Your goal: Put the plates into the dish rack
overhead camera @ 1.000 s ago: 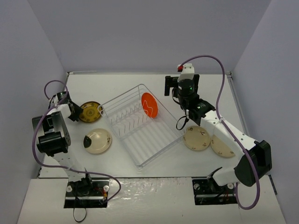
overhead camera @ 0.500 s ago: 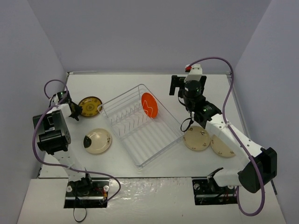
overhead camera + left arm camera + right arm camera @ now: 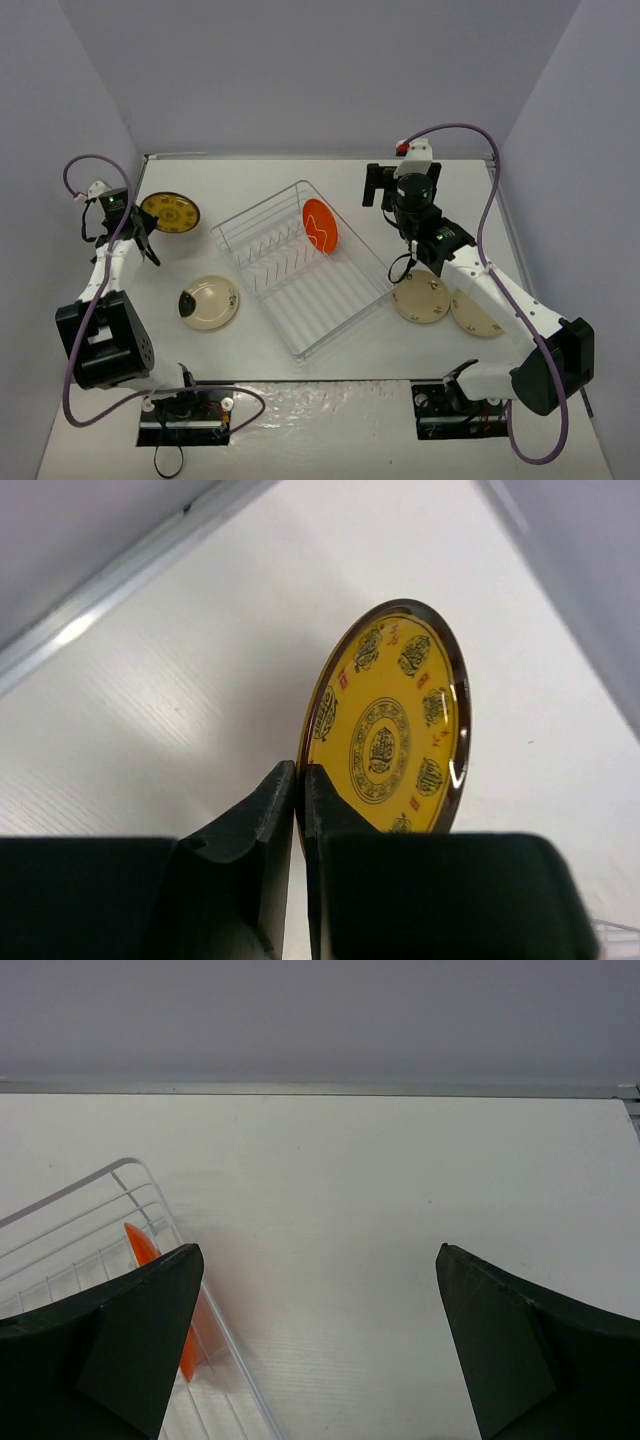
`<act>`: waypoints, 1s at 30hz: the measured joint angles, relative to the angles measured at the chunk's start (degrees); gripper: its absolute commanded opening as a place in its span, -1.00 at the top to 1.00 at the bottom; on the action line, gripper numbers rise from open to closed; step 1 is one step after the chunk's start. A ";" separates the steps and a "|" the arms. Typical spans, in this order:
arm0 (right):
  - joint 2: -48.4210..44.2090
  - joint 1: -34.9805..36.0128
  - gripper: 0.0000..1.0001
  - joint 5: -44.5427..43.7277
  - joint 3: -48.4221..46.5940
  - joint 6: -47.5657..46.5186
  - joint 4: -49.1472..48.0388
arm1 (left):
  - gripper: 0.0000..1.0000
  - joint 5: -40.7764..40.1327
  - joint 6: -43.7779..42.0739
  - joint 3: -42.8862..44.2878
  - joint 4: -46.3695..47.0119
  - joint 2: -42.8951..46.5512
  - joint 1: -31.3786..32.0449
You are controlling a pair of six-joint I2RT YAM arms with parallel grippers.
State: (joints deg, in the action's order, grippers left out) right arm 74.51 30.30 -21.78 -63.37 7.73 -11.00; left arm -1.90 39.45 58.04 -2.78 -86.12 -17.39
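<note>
Left wrist view shows my left hand [image 3: 300,776] pinched tight on the rim of the mustard plate [image 3: 390,740], which is held tilted in the air with its patterned face showing, near the far left corner of the bench [image 3: 280,175]. My right hand [image 3: 318,1252] is spread wide with nothing between the fingers, above bare bench just beyond the far right end of the dish rack [image 3: 262,204]. That rack sits slantwise mid-bench, and the orange plate [image 3: 320,226] stands upright at its far right end. One cream plate [image 3: 208,302] lies flat left of the rack. Two more cream plates [image 3: 420,297] lie right of it, side by side.
</note>
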 measured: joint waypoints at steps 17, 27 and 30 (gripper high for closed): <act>1.34 0.00 -0.99 11.37 0.00 -5.29 -2.58 | 1.00 14.41 -22.35 1.86 6.83 14.40 5.67; -1.15 -0.27 -1.00 19.64 0.72 -12.44 -3.58 | 1.00 42.44 -47.72 12.26 12.00 13.96 17.06; -3.29 -0.81 -1.00 21.21 0.94 -14.02 -3.57 | 1.00 49.99 -59.00 18.40 7.09 12.06 19.79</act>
State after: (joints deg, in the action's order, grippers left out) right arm 71.22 29.49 -0.56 -62.43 -6.30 -14.57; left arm 48.09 -19.54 76.44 4.32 -74.05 2.40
